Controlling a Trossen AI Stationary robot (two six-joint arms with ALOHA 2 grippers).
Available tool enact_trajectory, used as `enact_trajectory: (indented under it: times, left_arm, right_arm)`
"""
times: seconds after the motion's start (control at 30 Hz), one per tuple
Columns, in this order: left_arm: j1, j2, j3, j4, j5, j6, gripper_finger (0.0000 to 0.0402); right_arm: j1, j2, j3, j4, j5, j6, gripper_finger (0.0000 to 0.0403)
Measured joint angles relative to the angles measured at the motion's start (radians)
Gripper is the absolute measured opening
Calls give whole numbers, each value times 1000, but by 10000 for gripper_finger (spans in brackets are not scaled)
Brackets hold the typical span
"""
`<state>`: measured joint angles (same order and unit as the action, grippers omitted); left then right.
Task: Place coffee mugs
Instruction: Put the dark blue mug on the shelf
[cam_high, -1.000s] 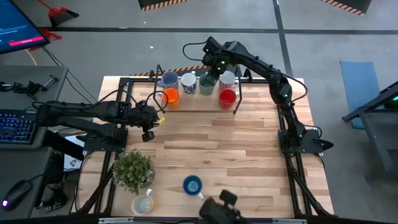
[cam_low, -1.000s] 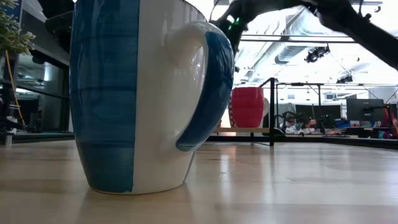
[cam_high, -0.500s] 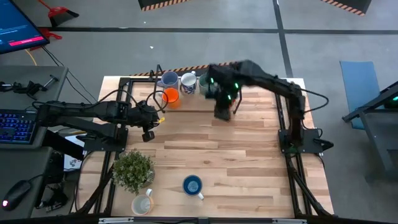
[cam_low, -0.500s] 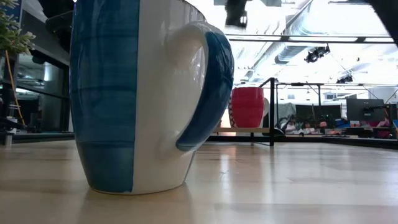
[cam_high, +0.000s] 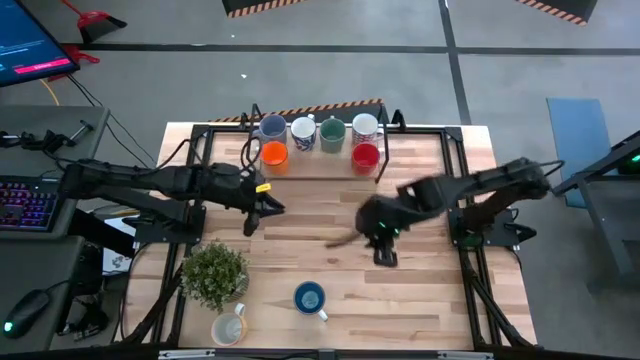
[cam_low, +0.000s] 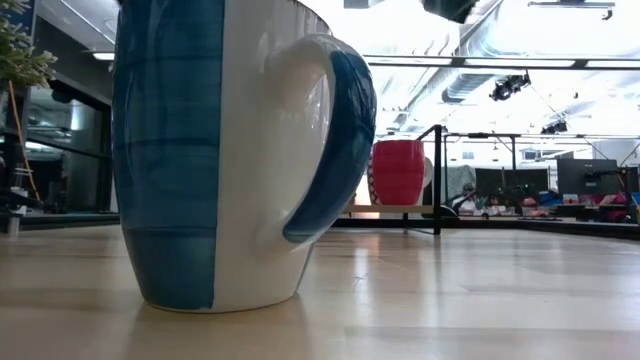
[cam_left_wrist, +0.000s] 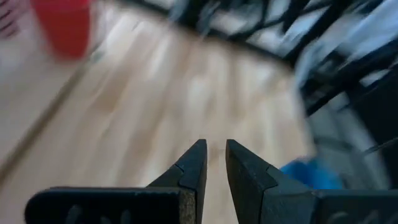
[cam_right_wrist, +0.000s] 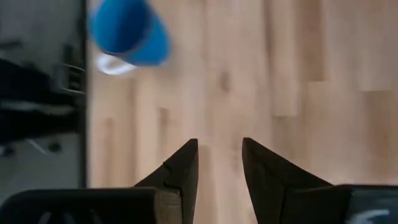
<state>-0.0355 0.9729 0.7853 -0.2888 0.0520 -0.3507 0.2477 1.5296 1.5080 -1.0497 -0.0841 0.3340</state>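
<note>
Six coffee mugs stand at the table's far edge: grey-blue (cam_high: 270, 127), white (cam_high: 303, 132), green (cam_high: 332, 132), patterned white (cam_high: 365, 127), orange (cam_high: 274, 154) and red (cam_high: 365, 156). The blue mug (cam_high: 310, 298) stands upright near the front edge, with the cream mug (cam_high: 229, 328) to its left. My right gripper (cam_high: 384, 252) hangs open over the bare table right of centre, nothing between its fingers (cam_right_wrist: 186, 162). The blue mug (cam_right_wrist: 129, 31) lies ahead of it. My left gripper (cam_high: 262, 208) is at the left, above the table, its fingers (cam_left_wrist: 198, 155) a narrow gap apart and empty.
A potted green plant (cam_high: 214, 273) stands at the near left, beside the cream mug. A black frame (cam_high: 440, 128) runs around the table. In the low view the red mug (cam_low: 398, 170) stands on a low raised shelf. Bare wood lies across the table's middle.
My right gripper has swept from the row of mugs at the far edge toward the near edge, and is now right of the table's centre. My left gripper has tipped up from pointing down and shifted a little toward the table's right. No mug has moved.
</note>
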Motion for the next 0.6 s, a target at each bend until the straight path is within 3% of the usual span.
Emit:
enact_trajectory:
  times: [0.13, 0.23, 0.4, 0.6]
  left_arm:
    - [-113, 85, 1, 253, -6, -44, 51]
    - [-201, 197, 45, 336, -66, -75, 51]
    - [-310, 393, 197, 257, -90, -109, 51]
    - [-388, 570, 428, -77, -123, -171, 51]
  right_arm:
    - [110, -79, -173, 213, 60, 142, 103]
    - [185, -107, -262, 353, 118, 212, 103]
    - [274, -102, -339, 491, 183, 301, 103]
    - [346, -82, -346, 509, 242, 328, 103]
